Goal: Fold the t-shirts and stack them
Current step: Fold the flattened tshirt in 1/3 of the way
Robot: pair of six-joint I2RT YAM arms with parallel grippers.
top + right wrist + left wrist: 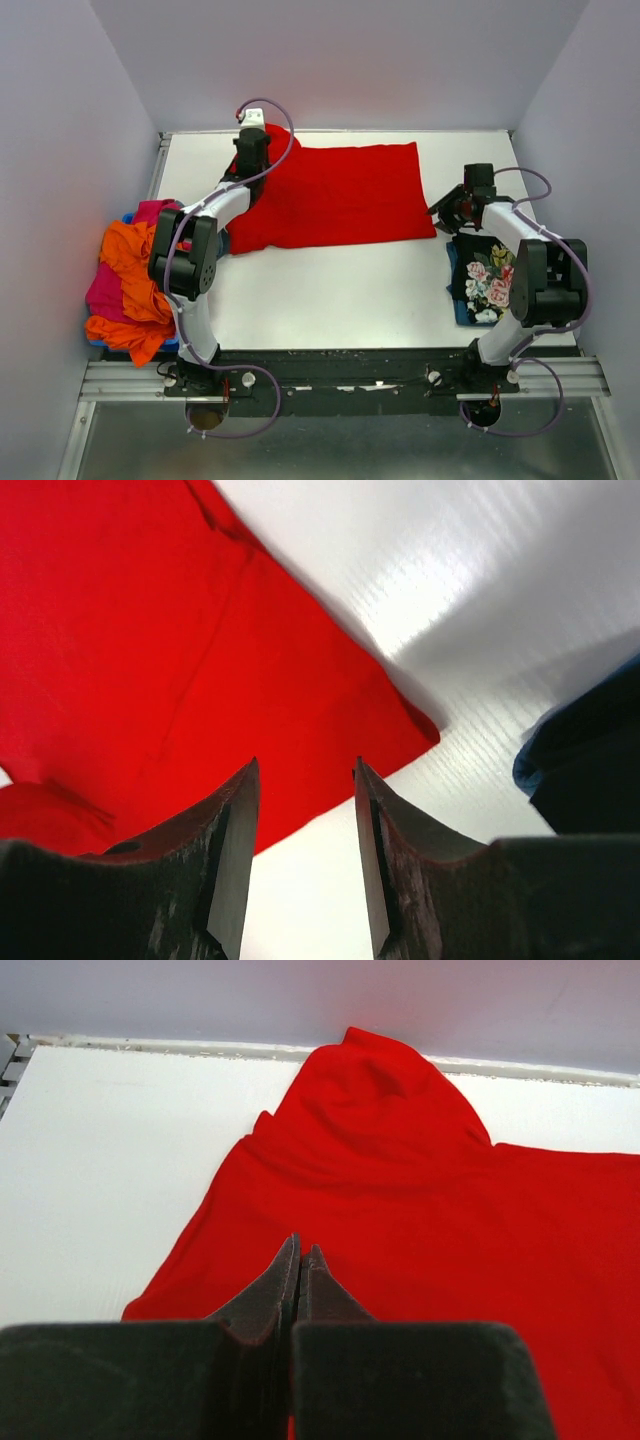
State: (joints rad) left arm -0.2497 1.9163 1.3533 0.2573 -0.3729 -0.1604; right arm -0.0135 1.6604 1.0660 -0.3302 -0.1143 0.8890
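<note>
A bright red t-shirt (340, 195) lies spread at the back middle of the table, with a bunched part against the back wall (375, 1070). My left gripper (252, 165) is over the shirt's left part; its jaws (301, 1245) are pressed together well above the red cloth, and I see no cloth between them. My right gripper (445, 208) is open (305, 765) and empty, hovering over the bare table next to the red shirt's near right corner (415, 730). A black floral t-shirt (487, 280) lies folded on a blue one at the right.
A loose pile of orange (130, 270) and magenta-pink (105, 290) t-shirts sits on blue cloth at the table's left edge. White walls enclose the back and sides. The dark edge of the right stack (585, 750) shows in the right wrist view.
</note>
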